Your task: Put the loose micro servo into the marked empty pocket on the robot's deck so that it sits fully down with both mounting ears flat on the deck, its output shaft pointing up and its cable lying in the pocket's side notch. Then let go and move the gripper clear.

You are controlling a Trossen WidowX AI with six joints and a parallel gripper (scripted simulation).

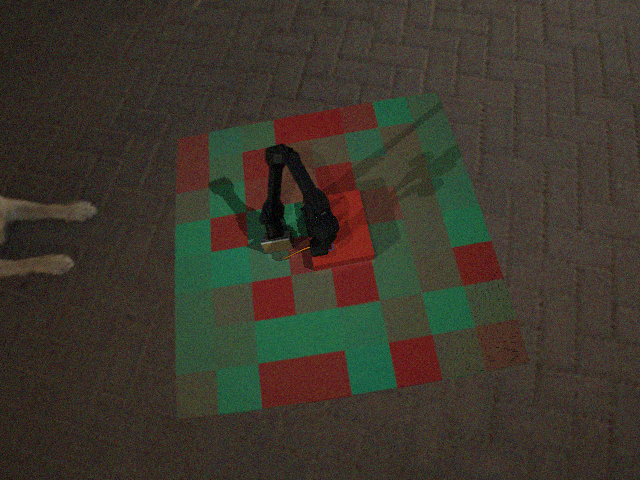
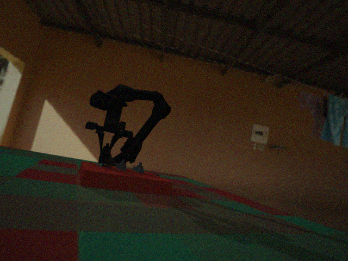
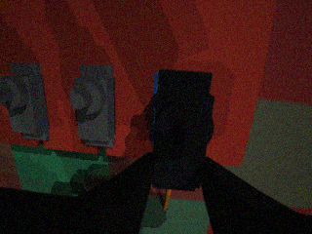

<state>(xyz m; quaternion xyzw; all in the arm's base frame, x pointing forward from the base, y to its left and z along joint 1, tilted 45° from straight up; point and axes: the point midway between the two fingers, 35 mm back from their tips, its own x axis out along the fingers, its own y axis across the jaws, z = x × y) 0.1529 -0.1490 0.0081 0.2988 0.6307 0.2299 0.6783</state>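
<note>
My gripper [image 2: 106,160] [image 3: 176,160] is shut on the loose micro servo [image 3: 183,117], which shows as a dark, nearly black body in the wrist view. The gripper points down, low over one end of the red deck [image 1: 360,235] [image 2: 126,181] [image 3: 246,63]. The servo's orange cable [image 1: 297,252] [image 3: 168,200] trails past the deck's edge. A thin strip of blue marking [image 3: 155,83] shows along the servo's left side; the pocket itself is hidden beneath the servo. Whether the ears touch the deck, and how the shaft and notch stand, I cannot tell.
Two grey servos [image 3: 30,102] [image 3: 99,104] sit in the deck left of the held one in the wrist view. The arm's base [image 1: 276,243] stands beside the deck on the checkered mat [image 1: 305,330]. Two pale animal legs [image 1: 51,211] [image 1: 41,264] show at the far left.
</note>
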